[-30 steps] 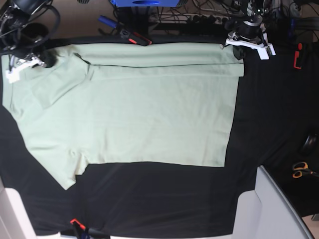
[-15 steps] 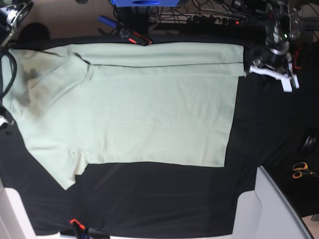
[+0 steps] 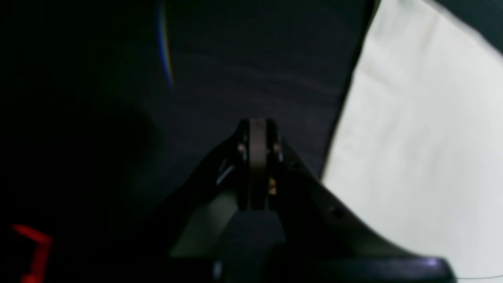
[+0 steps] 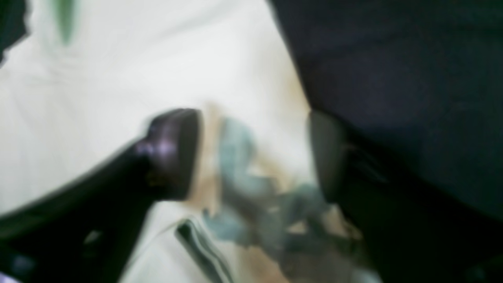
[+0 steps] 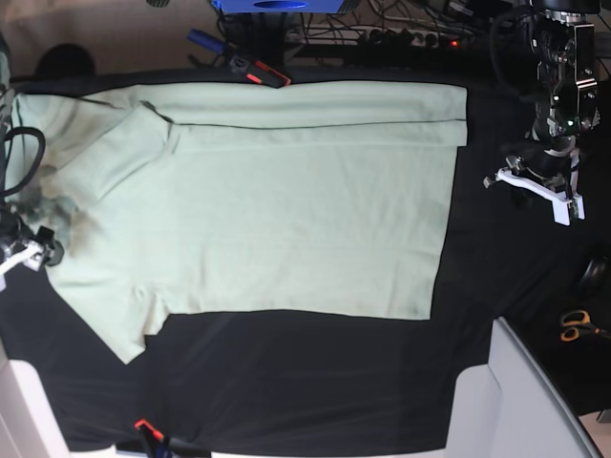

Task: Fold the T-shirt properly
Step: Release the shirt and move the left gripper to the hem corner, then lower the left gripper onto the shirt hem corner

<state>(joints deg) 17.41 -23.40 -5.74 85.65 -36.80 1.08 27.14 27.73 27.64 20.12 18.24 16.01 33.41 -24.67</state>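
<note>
The pale mint-green T-shirt (image 5: 286, 210) lies spread flat on the black table cloth (image 5: 305, 382), with its far strip folded over. My left gripper (image 5: 533, 191) hovers over bare black cloth, right of the shirt's hem. In the left wrist view it (image 3: 257, 129) is shut and empty, with the shirt (image 3: 412, 137) to its right. My right gripper (image 5: 24, 253) is at the shirt's left edge near the lower sleeve. In the blurred right wrist view it (image 4: 251, 153) is open, straddling the shirt (image 4: 118, 78) at its edge.
Scissors (image 5: 576, 326) lie at the right edge. A white-grey box (image 5: 525, 401) stands at the front right. A red-black clamp (image 5: 258, 72) holds the cloth's far edge, another (image 5: 145, 429) its near edge. Cables (image 5: 401, 33) crowd the back.
Both arms have left the shirt's far corners. The left gripper moved right and toward the near side over black cloth. The right gripper moved down the shirt's left edge. The upper sleeve now lies flat.
</note>
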